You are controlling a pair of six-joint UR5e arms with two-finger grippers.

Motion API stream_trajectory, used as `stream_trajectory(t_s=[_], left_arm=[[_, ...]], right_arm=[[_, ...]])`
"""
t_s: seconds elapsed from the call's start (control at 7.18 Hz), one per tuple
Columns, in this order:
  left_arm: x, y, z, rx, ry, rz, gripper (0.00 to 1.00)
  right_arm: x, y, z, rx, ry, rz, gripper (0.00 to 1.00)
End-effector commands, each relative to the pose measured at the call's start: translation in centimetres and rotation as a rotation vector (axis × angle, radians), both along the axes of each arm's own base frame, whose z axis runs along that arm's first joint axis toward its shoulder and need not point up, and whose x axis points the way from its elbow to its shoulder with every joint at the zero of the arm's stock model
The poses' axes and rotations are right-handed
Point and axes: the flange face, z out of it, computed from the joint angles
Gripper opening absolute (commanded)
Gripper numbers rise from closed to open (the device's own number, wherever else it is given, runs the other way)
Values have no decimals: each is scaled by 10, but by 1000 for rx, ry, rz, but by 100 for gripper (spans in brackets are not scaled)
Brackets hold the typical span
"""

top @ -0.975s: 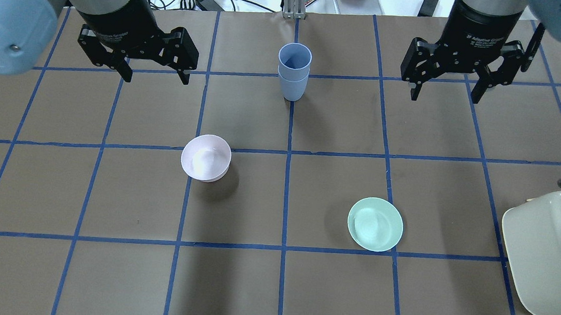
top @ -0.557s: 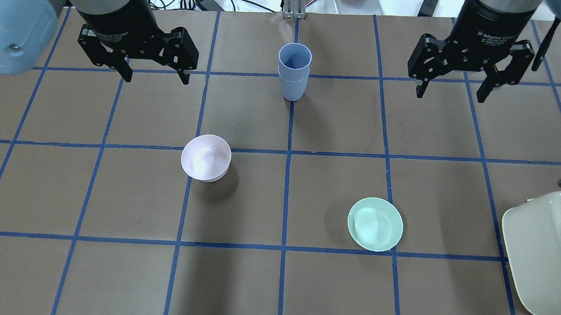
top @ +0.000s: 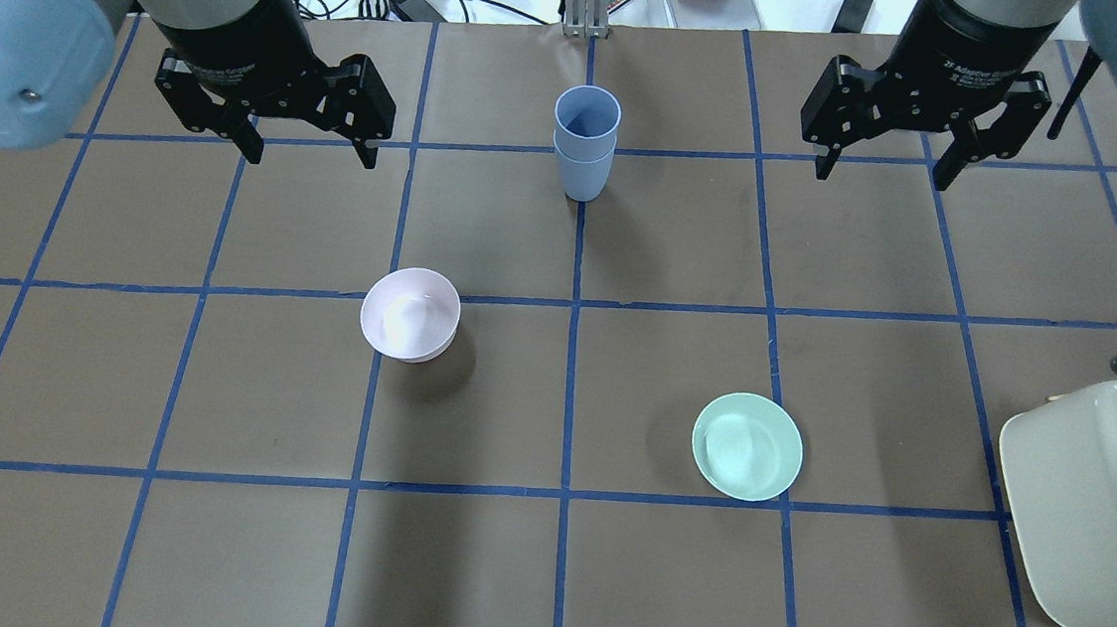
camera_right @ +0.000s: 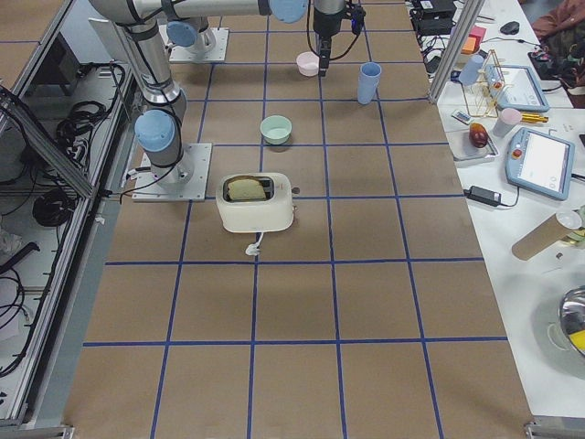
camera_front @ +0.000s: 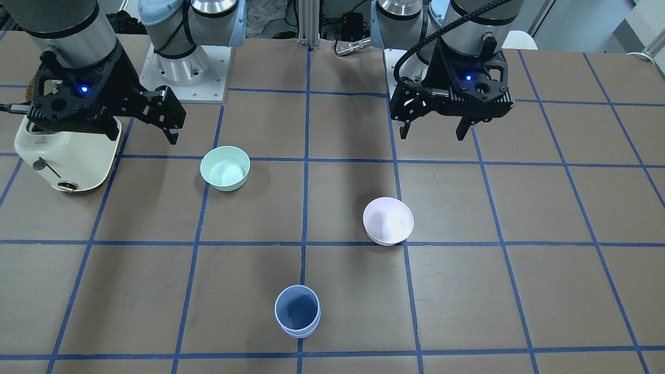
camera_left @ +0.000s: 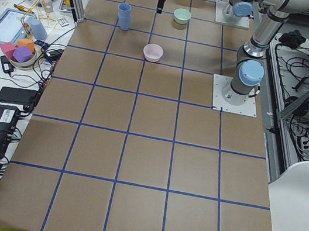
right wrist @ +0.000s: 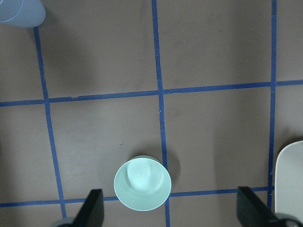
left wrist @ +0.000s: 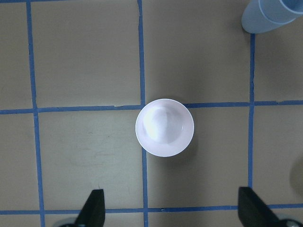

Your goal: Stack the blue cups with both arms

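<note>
We count two blue cups (top: 584, 151), one sitting inside the other, standing at 12 o'clock on the tabletop (top: 459, 565). We see one pink bowl (top: 410, 314) at 7 o'clock from the cups, one green bowl (top: 746, 446) at 5 o'clock, and one toaster (top: 1102, 501) at the 4 o'clock edge. The left end effector (top: 312, 157) hangs at 9 o'clock from the cups, fingers wide apart, holding nothing. The right end effector (top: 880, 177), at 3 o'clock, is the same. Since a second ago, the right one has slid a bit toward 12 o'clock. The left one and the cups have stayed put.
</note>
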Motion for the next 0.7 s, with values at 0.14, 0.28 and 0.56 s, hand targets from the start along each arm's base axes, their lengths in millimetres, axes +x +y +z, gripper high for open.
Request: stream_trajectory(t_s=[0.14, 0.28, 0.56], left_arm=[[0, 0, -1, 2, 0, 0, 100], [0, 0, 0, -1, 0, 0, 100], [0, 1, 0, 1, -1, 0, 100]], right_arm=[[0, 4, -4, 7, -2, 2, 100], [0, 4, -2, 0, -2, 2, 100], [0, 2, -1, -7, -2, 2, 100]])
